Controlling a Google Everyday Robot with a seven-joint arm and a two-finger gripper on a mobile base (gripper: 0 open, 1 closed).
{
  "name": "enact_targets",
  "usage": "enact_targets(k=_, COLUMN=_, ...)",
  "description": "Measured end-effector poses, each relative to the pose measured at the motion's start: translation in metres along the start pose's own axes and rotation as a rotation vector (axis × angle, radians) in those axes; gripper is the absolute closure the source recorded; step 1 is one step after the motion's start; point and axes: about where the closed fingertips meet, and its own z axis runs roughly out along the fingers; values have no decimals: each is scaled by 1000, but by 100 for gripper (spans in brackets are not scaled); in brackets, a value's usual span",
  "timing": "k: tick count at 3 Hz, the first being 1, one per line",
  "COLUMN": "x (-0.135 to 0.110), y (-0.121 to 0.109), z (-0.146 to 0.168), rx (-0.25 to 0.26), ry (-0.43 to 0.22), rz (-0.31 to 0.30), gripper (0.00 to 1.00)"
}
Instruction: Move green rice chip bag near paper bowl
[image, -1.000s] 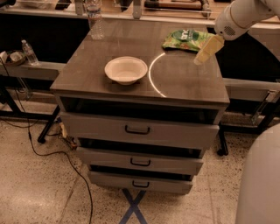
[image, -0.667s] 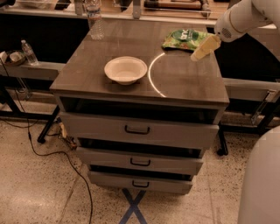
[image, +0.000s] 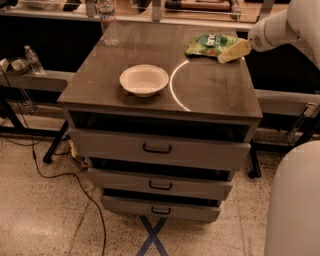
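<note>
Green rice chip bag (image: 211, 44): lies flat at the far right corner of the tabletop (image: 210, 92), crinkled, white lettering facing up.
Gripper (image: 233, 50): pale, low over the tabletop at the bag's right edge, reaching in from the right on a white arm (image: 280, 27); whether it is wide, narrow or gripping the bag cannot be told.
Paper bowl (image: 144, 79): upright near the middle-left of the tabletop, well apart from the bag.
Light arc (image: 172, 85): thin bright curve on the tabletop between bowl and bag.
Water bottle (image: 108, 22): stands upright at the far left corner.
Drawers (image: 157, 148): three below the tabletop, each pulled slightly out.
Floor: blue tape cross (image: 152, 236) in front of the drawers.
</note>
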Motion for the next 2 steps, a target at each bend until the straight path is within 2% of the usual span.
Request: enact_targets(k=2, x=19, y=-28, z=40, rx=65, ry=-49, rz=138, gripper=0)
